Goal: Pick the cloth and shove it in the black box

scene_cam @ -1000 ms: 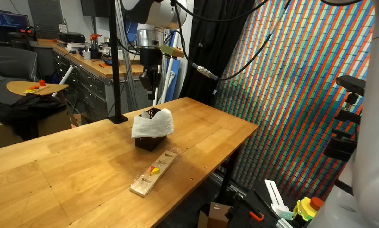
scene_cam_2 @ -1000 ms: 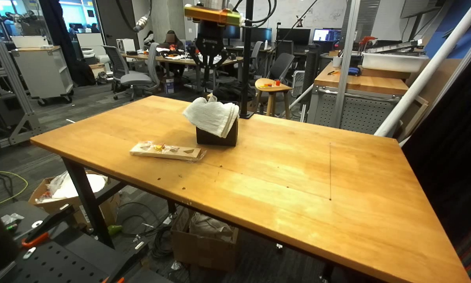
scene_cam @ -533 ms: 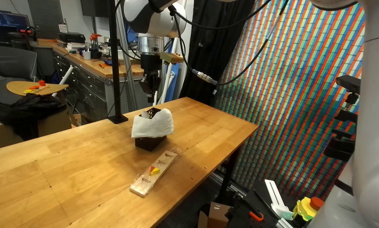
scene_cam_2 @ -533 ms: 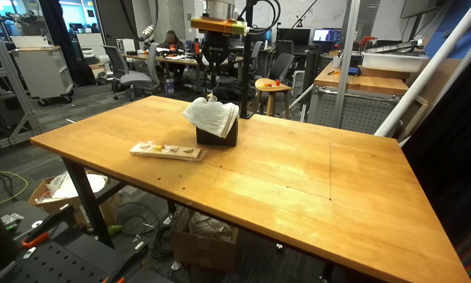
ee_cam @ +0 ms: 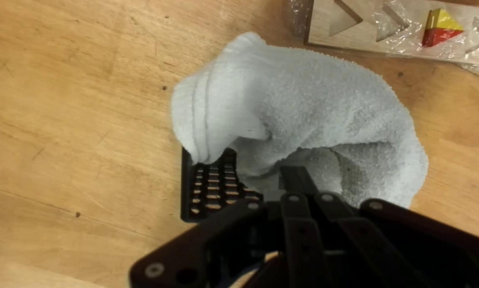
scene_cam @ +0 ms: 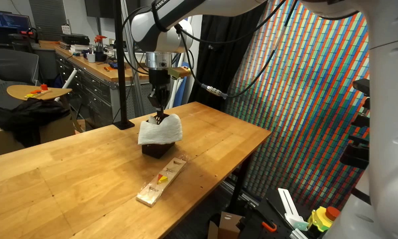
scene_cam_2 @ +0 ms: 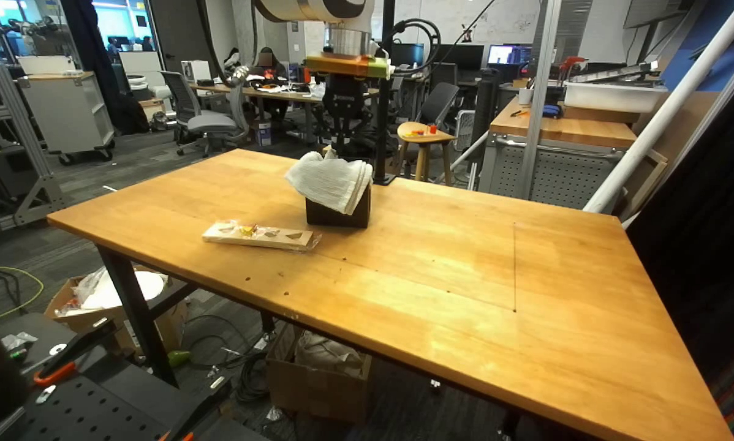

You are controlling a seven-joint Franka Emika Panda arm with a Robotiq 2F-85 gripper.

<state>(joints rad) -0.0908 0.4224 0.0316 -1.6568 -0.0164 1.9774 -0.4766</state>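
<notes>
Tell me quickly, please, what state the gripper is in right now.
Gripper: closed, holding nothing; whether it touches the cloth draped on the black box cannot be told.

Pale glare spots the tabletop point(scene_cam_2: 465, 263) in an exterior view, the floor point(scene_cam_2: 416, 416) beneath lying dim.

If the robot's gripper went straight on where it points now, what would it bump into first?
Most likely the white cloth: the shut gripper points down at the folds over the black box. Depth is hard to judge here, so the box itself might come first.
</notes>
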